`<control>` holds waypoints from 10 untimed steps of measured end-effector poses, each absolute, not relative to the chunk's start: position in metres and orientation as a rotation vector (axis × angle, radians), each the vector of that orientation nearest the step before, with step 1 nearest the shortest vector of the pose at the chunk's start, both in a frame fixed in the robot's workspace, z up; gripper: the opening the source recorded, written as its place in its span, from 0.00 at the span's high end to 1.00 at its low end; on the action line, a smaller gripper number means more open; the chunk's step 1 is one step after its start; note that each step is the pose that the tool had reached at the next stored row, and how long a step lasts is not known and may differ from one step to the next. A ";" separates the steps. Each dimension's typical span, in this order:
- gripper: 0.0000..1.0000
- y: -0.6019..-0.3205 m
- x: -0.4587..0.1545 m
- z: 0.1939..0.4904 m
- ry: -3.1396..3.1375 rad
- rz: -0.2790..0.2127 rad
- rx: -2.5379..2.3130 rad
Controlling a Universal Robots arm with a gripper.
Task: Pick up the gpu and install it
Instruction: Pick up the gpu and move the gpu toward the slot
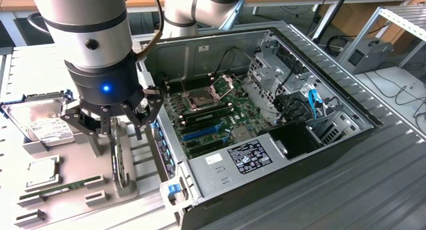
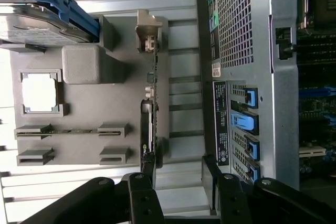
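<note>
I am hovering my gripper (image 1: 119,131) right above the gpu (image 1: 118,162), with the jaws standing wide apart and gripping nothing. The gpu is standing on its thin edge in a slot of the grey holder (image 1: 90,145) on the desk, just beside the open computer case (image 1: 266,90). In the wrist view one of my fingers (image 2: 211,179) is hanging between the card and the case wall. On the exterior view's left, the hard drive (image 1: 41,124), the processor (image 1: 43,172) and the green memory stick (image 1: 63,188) are lying in their own holder seats.
</note>
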State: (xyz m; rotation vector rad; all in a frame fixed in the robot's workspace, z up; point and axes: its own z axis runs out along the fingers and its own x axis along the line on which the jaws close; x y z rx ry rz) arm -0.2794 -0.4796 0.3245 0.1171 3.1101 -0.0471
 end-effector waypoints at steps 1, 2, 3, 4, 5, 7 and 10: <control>0.52 -0.480 -0.280 0.324 3.110 -0.047 0.117; 0.52 -0.480 -0.280 0.324 3.110 -0.047 0.117; 0.52 -0.480 -0.280 0.323 3.110 -0.047 0.117; 0.52 -0.480 -0.280 0.323 3.110 -0.047 0.117; 0.52 -0.480 -0.281 0.322 3.110 -0.047 0.117; 0.52 -0.479 -0.282 0.321 3.110 -0.047 0.117; 0.52 -0.479 -0.283 0.320 3.110 -0.047 0.117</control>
